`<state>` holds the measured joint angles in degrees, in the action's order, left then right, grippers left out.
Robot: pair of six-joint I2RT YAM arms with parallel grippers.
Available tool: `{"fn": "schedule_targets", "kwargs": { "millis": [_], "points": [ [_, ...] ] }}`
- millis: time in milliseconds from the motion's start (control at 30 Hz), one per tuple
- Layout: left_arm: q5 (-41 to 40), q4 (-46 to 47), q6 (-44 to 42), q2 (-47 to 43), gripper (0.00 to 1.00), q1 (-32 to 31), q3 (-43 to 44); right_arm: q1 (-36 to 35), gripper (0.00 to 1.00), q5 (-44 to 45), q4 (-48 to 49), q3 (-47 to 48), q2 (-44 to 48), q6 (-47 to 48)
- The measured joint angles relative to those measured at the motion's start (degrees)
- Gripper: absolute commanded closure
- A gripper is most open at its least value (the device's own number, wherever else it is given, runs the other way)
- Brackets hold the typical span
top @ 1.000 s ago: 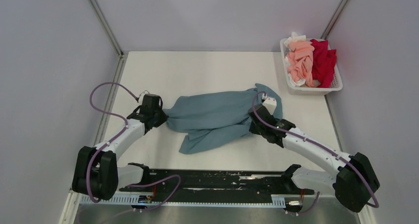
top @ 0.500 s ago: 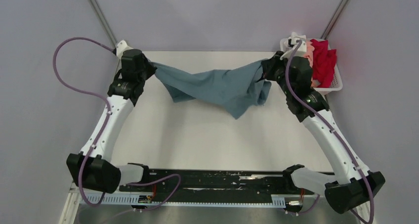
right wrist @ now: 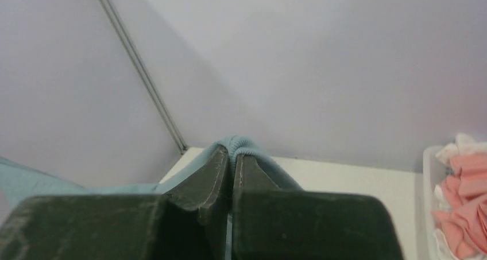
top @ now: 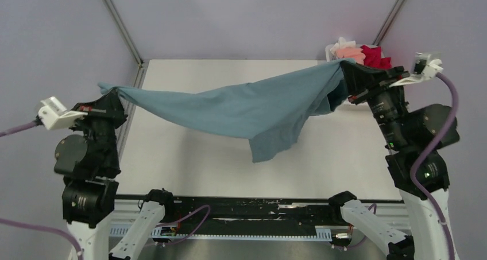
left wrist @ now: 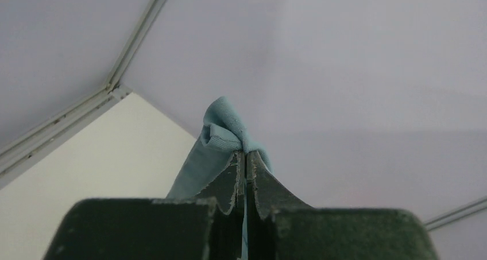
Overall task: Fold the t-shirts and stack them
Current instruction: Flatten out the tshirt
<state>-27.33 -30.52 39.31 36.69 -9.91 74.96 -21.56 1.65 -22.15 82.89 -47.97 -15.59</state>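
Observation:
The blue-grey t-shirt [top: 241, 108] hangs stretched in the air between my two grippers, high above the table, with one corner drooping at the middle. My left gripper [top: 115, 92] is shut on its left end; a bunch of blue cloth [left wrist: 221, 128] sticks out past the closed tips. My right gripper [top: 344, 68] is shut on its right end; a ribbed blue edge [right wrist: 238, 144] folds over the tips. Salmon pink [top: 350, 52], crimson red [top: 373, 54] and white shirts lie in the basket, partly hidden behind the right arm.
The white slatted basket [right wrist: 428, 174] stands at the table's far right corner. The white table [top: 189, 162] lies below the hanging shirt. Grey walls close in the left, back and right sides.
Both arms have risen high and spread apart, lifting the blue-grey shirt off the table and pulling it out taut between them.

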Motion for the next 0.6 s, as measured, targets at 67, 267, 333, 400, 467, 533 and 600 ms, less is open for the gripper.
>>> {"fn": "schedule_targets", "kwargs": {
  "millis": [67, 267, 333, 400, 467, 533, 600],
  "points": [
    [-0.2, -0.3, -0.6, -3.1, 1.00, 0.0, 1.7, 0.0, 1.00, -1.4, 0.0, 2.3, 1.4, 0.4],
    [-0.9, -0.3, -2.5, -3.1, 1.00, 0.1, 5.8, 0.0, 1.00, -0.7, 0.1, 6.1, 0.2, 2.4],
    [-1.4, -0.2, -3.3, 0.3, 1.00, 0.2, 6.5, 0.0, 1.00, 1.2, 0.1, 6.9, -2.8, 3.4],
    [-2.0, 0.5, -4.2, 4.9, 1.00, 0.2, 7.0, 0.0, 1.00, 3.5, 0.4, 7.5, -6.7, 4.3],
    [-2.5, 1.4, -5.3, 11.5, 1.00, 0.3, 7.9, 0.2, 1.00, 5.7, 1.1, 7.6, -11.0, 5.0],
    [-2.2, 1.4, -6.3, 18.6, 1.00, 0.6, 10.3, 1.5, 1.00, 6.4, 2.0, 7.6, -15.9, 5.6],
    [-1.0, 1.1, -7.2, 26.2, 1.00, 1.7, 14.2, 3.5, 1.00, 5.8, 2.3, 7.9, -21.0, 5.7]
  ]
}}
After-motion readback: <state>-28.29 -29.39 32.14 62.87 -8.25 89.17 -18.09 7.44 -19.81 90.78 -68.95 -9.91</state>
